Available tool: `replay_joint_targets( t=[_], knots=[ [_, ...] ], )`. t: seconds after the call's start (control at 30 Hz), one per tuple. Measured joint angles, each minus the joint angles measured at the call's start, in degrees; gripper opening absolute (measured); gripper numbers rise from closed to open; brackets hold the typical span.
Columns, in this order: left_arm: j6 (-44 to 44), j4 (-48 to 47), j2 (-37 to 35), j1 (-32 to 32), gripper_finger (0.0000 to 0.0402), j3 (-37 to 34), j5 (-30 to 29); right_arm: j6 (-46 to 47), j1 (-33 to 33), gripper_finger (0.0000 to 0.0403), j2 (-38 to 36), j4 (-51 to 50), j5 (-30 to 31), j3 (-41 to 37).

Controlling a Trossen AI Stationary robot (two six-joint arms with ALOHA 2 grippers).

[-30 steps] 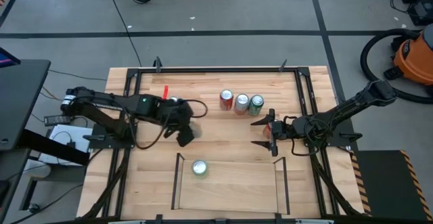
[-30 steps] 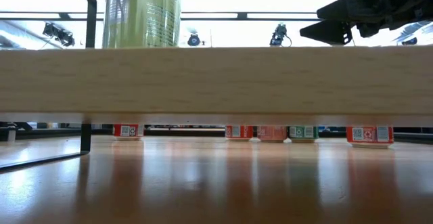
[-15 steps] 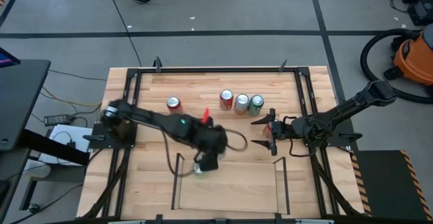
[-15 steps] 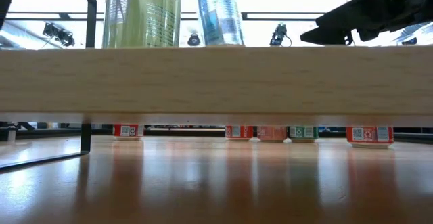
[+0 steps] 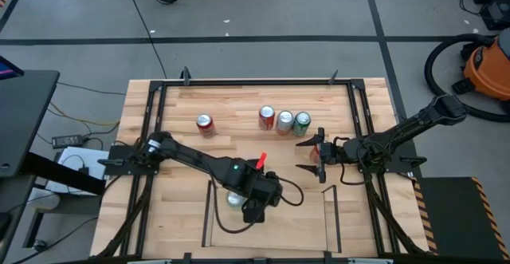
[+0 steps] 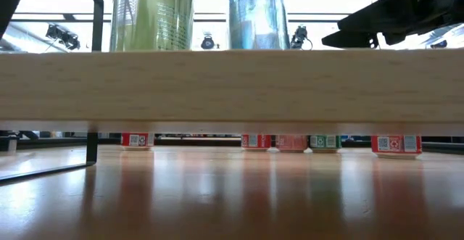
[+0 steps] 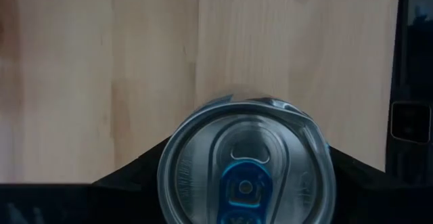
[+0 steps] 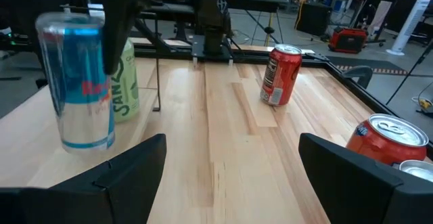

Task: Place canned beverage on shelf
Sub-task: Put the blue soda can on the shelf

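One blue can (image 8: 80,82) upright | left gripper (image 5: 253,204) clamps it | over shelf (image 5: 299,228)

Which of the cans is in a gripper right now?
The tall blue-and-silver can, held by the left gripper over the shelf beside the green can; all other cans stand free.

Glossy metal can (image 7: 247,163) – pale matt wood shelf (image 5: 295,224)

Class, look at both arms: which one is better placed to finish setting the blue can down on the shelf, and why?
Left. The left gripper holds the blue can upright over the shelf, beside the green can. The right gripper waits open outside it.
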Motion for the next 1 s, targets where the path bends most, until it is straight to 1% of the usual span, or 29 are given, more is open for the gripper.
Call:
replay_joint_targets(
  t=[0.2, 0.43, 0.7, 0.87, 1.0],
  knots=[
    [3.96, -1.08, 0.63, -1.31, 0.0247, 0.0, 0.24, 0.02, 0.0, 0.0348, 0.0, 0.03, -0.04, 0.0],
    [2.7, -5.26, 1.56, -1.43, 0.0247, -0.41, -0.38, 0.04, 0.0, 0.0348, 0.0, 0.01, -0.11, 0.0],
    [-0.06, -6.4, 1.76, -1.44, 0.0247, -0.45, -0.61, 0.24, 0.0, 0.0348, -0.02, 0.23, -0.24, 0.0],
    [-0.25, -6.58, 1.74, -1.48, 0.0247, -0.46, -0.56, 0.24, 0.0, 0.0348, -0.02, 0.16, -0.24, 0.0],
    [-1.03, -6.14, 1.74, -1.48, 0.0257, -0.48, -0.73, 0.24, 0.0, 0.0348, -0.02, 0.14, -0.24, 0.0]
  ],
)
